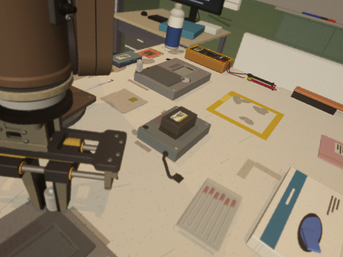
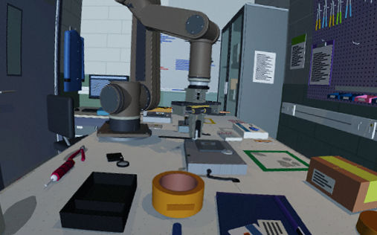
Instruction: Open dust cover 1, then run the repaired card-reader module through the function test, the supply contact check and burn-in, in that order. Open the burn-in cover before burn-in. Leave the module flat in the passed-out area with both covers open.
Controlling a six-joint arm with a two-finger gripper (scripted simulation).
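Near the front left of the bench, my gripper (image 1: 49, 201) stands over the corner of a grey station (image 1: 41, 237) with a dark cover lying flat on it. The fingers are closed around a small white knob (image 1: 49, 197) that stands at the cover's edge. In the middle of the bench the dark card-reader module (image 1: 178, 121) with a yellow-and-white label sits on a second grey station (image 1: 174, 132), whose short black cable trails toward me. A third grey station (image 1: 173, 77) lies farther back, its dark cover flat and a white knob (image 1: 139, 65) at its left corner. A yellow-framed area (image 1: 244, 114) lies right of it.
Behind the stations stand a white-and-blue bottle (image 1: 174, 26) and an orange multimeter (image 1: 209, 58) with red probes. A tray of red-tipped rods (image 1: 209, 214), a white box (image 1: 301, 227) and a pink booklet (image 1: 338, 154) lie on the right. A green-framed area (image 2: 275, 160) lies beside the nearest station.
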